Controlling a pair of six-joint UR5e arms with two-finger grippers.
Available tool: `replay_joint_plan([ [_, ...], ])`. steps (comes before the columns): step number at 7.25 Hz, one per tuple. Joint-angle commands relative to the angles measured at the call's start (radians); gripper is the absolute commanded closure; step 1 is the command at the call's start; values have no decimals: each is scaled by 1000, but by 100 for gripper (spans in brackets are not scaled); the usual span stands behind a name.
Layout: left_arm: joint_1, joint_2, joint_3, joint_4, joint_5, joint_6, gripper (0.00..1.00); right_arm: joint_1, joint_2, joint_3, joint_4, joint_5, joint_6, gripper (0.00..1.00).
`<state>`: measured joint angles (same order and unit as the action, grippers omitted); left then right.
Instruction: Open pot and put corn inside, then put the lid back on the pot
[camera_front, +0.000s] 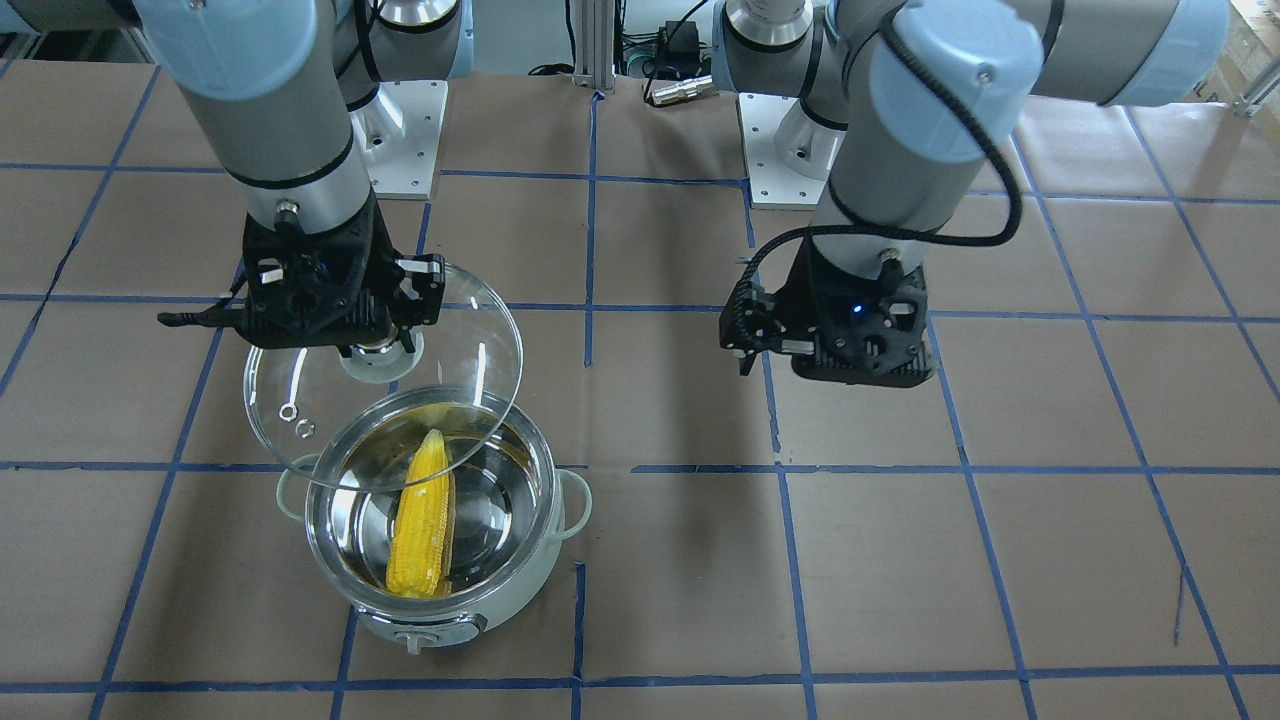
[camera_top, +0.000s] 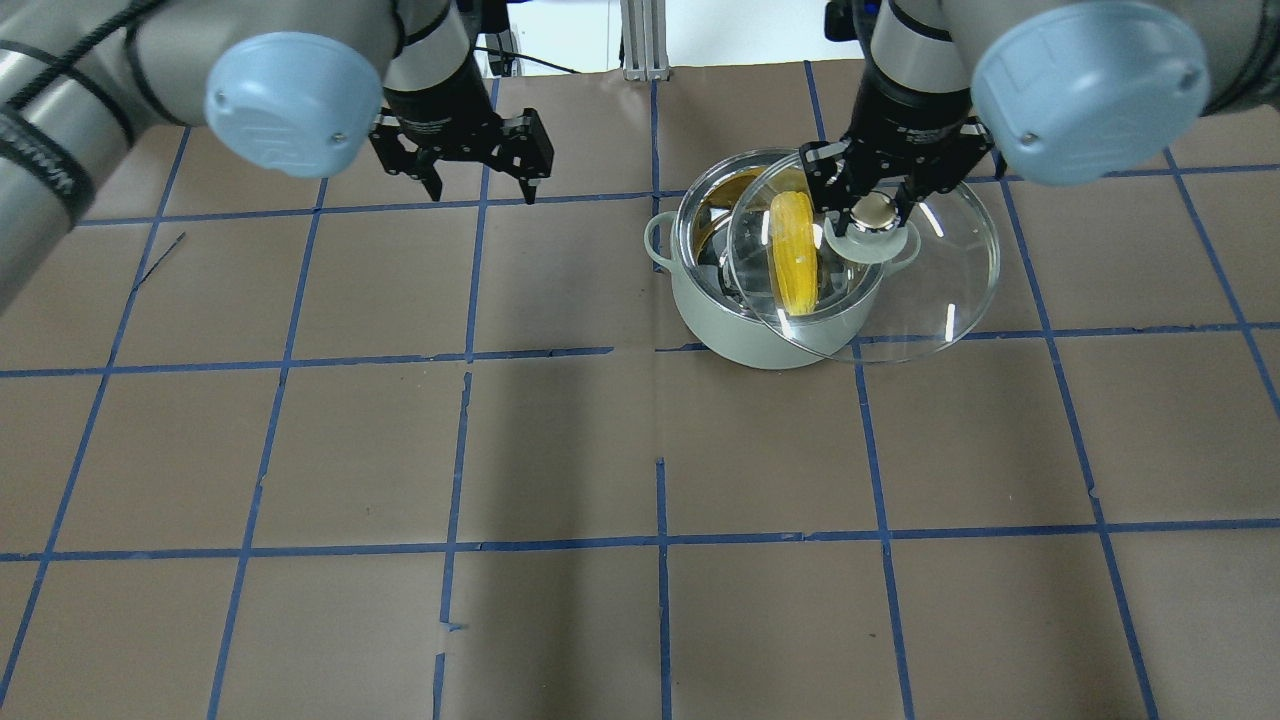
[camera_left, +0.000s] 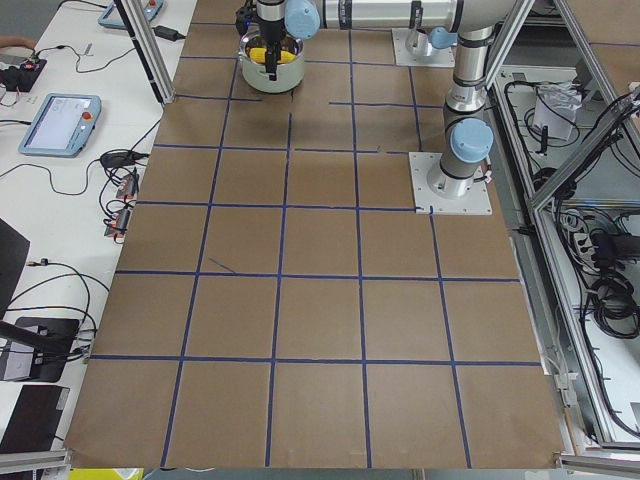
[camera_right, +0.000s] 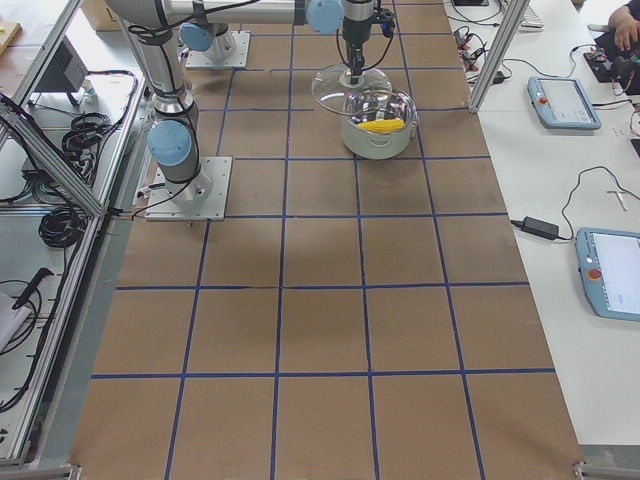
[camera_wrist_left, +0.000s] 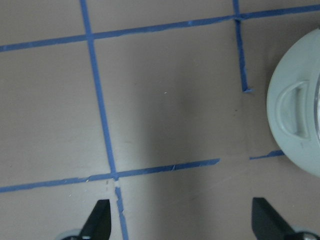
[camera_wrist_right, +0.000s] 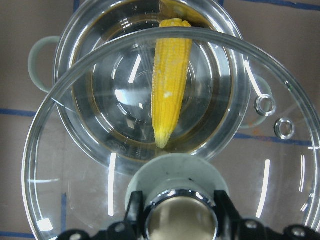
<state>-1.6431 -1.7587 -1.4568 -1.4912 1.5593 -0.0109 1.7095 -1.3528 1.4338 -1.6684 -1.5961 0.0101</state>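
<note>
Right gripper (camera_top: 872, 212) shut tight on the top of the clear domed glass lid (camera_top: 940, 290), held up and off-centre; just below it, partly under the glass, the round mint-white electric pot (camera_top: 760, 335) stands open w/ the yellow ear of corn (camera_front: 420, 540) lying inside; well apart, left gripper (camera_top: 483, 192) hangs spread wide, empty. Opening and loading look done; only seating the lid appears left.
</note>
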Motion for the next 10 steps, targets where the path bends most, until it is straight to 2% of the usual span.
replay_joint_plan([
  [1,67,85,-5,-107,72,21,0,9,122,-87,-16,2,-5,49],
  [4,85,104,-8,-118,53,34,0,9,164,-87,-72,4,-9,49],
  [10,82,73,-14,-107,59,28,0,22,187,-72,-88,7,-10,49],
])
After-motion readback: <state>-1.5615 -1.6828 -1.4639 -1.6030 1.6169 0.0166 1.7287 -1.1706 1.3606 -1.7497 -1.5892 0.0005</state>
